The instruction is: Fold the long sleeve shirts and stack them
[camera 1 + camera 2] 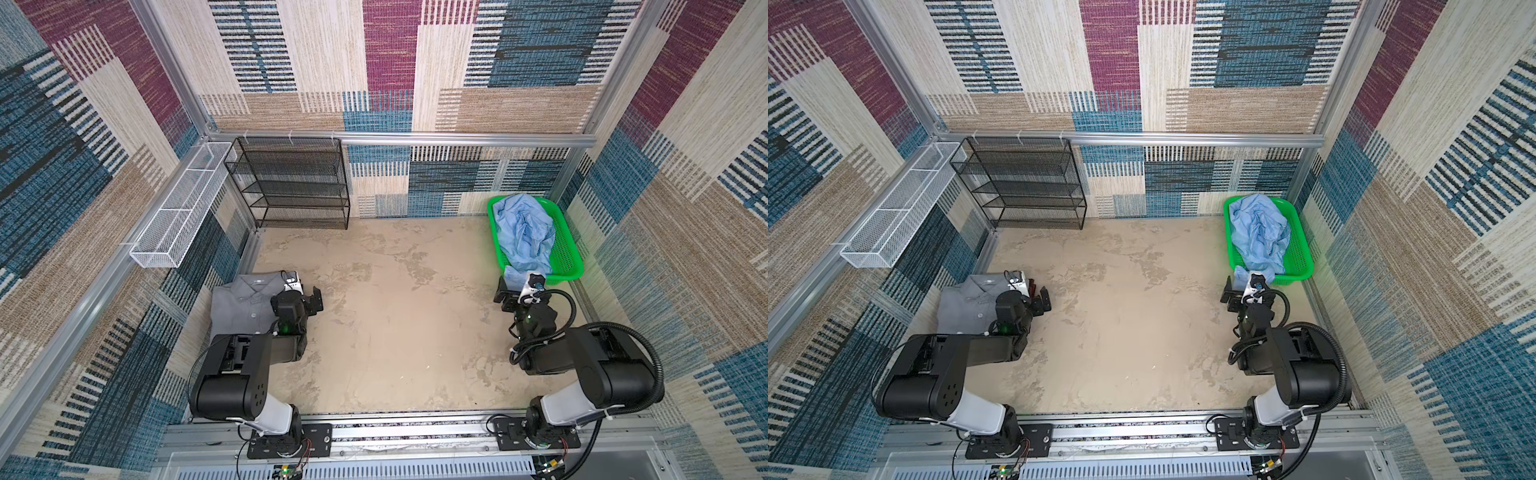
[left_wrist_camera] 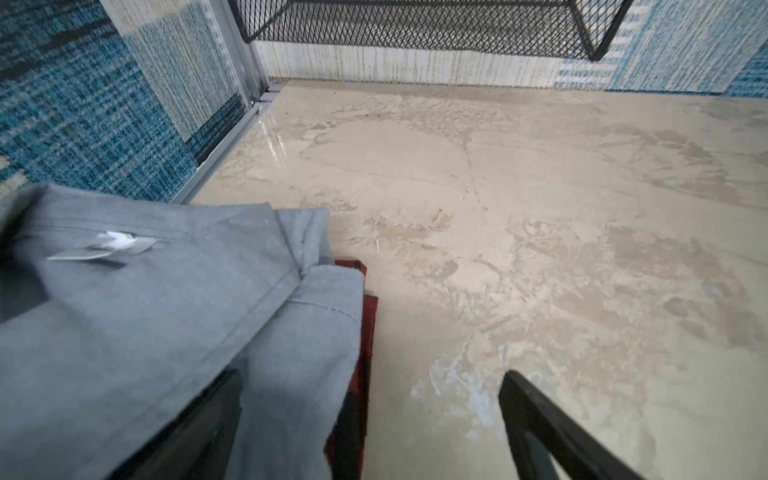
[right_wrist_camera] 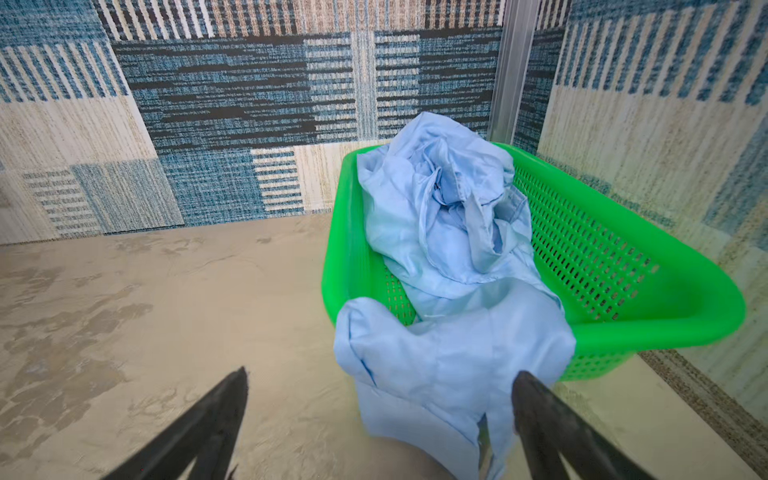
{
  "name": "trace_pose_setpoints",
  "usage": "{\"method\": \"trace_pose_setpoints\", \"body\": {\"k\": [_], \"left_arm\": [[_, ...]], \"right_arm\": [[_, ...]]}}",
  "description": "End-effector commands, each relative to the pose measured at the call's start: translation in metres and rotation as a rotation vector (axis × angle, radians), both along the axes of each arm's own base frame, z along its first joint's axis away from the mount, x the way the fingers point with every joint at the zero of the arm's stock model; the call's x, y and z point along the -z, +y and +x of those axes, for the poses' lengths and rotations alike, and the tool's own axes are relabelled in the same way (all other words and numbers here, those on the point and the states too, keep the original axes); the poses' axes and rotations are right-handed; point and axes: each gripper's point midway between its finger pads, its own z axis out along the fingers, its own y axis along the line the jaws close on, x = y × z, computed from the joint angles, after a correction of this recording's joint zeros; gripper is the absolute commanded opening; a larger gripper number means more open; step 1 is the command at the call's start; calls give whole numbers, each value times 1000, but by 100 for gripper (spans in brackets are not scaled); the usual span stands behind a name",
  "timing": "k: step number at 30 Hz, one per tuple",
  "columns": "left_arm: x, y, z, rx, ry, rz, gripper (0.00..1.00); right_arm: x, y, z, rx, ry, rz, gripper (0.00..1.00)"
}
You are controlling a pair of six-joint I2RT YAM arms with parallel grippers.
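Your left claw (image 2: 372,374) stood released, jaws wide, with one finger over the folded grey shirt (image 2: 145,316) and the other above the bare surface (image 2: 540,249). That shirt lay on the red-and-black plaid shirt (image 2: 369,316), beside the left wall. Your right claw (image 3: 381,372) was released too, grasping nothing. It sat close to the crumpled light blue shirt (image 3: 453,232), which spilled over the near rim of the green mesh basket (image 3: 623,270) at the far right.
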Motion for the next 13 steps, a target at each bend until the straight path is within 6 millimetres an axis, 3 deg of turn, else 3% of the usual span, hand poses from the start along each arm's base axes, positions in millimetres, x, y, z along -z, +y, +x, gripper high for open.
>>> {"method": "trace_pose_setpoints", "body": {"k": [1, 13], "left_arm": [[-11, 3, 5, -9, -30, 33, 99], [-12, 3, 5, -8, -38, 36, 99]], "right_arm": [[-9, 5, 1, -27, -35, 3, 100], [-9, 6, 2, -39, -35, -2, 100]]}}
